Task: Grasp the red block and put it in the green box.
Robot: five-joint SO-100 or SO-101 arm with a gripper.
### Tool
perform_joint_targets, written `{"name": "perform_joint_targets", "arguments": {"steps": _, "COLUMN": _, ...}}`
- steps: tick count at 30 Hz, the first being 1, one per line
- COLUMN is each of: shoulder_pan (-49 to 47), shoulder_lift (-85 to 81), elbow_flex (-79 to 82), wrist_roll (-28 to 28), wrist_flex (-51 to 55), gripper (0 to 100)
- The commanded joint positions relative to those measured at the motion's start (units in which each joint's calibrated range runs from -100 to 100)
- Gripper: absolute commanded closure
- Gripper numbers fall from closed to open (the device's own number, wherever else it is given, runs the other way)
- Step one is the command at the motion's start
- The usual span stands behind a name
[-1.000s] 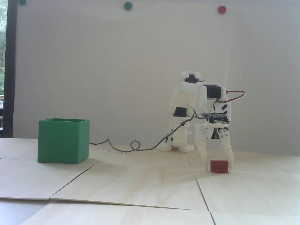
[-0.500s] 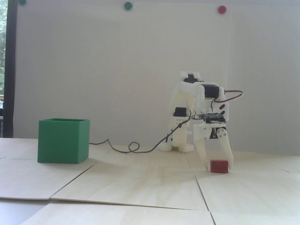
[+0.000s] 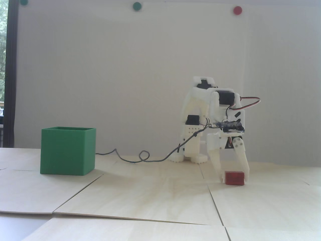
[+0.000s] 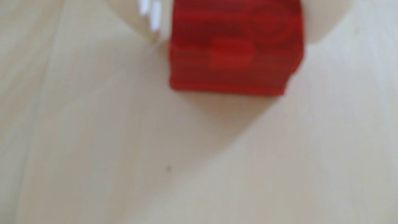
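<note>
The red block (image 3: 234, 178) rests on the pale wooden table at the right in the fixed view. My white gripper (image 3: 234, 179) points straight down over it, one finger on each side. In the blurred wrist view the red block (image 4: 234, 62) fills the top centre, and my gripper (image 4: 235, 37) is part open around it, its left fingertip (image 4: 156, 32) and right fingertip (image 4: 314, 28) at the block's two sides. The green box (image 3: 67, 150) stands open-topped far to the left in the fixed view, well apart from the arm.
The arm's white base (image 3: 190, 150) stands behind the gripper. A dark cable (image 3: 143, 158) loops across the table between the base and the box. Seams between the wooden panels (image 3: 215, 200) cross the table. Green and red dots (image 3: 237, 10) sit high on the wall.
The gripper has stayed part open around the block and the wrist has shifted a little to the left. The block still rests in the same spot on the table.
</note>
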Motion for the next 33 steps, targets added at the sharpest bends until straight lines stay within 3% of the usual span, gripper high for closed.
{"name": "perform_joint_targets", "arguments": {"steps": 1, "shoulder_pan": 0.6, "shoulder_lift": -0.8, "elbow_flex": -3.6, "wrist_roll": 0.5, "wrist_flex": -1.7, "gripper": 89}}
{"name": "perform_joint_targets", "arguments": {"steps": 3, "shoulder_pan": 0.5, "shoulder_lift": -0.8, "elbow_flex": -3.6, "wrist_roll": 0.9, "wrist_flex": -1.7, "gripper": 99}}
{"name": "perform_joint_targets", "arguments": {"steps": 16, "shoulder_pan": 1.0, "shoulder_lift": -1.6, "elbow_flex": -3.8, "wrist_roll": 2.5, "wrist_flex": -1.7, "gripper": 98}}
{"name": "perform_joint_targets", "arguments": {"steps": 21, "shoulder_pan": 2.0, "shoulder_lift": -1.9, "elbow_flex": -11.7, "wrist_roll": 1.5, "wrist_flex": -0.5, "gripper": 98}}
{"name": "perform_joint_targets", "arguments": {"steps": 33, "shoulder_pan": 6.5, "shoulder_lift": -22.4, "elbow_flex": -17.7, "wrist_roll": -0.2, "wrist_flex": 7.9, "gripper": 98}}
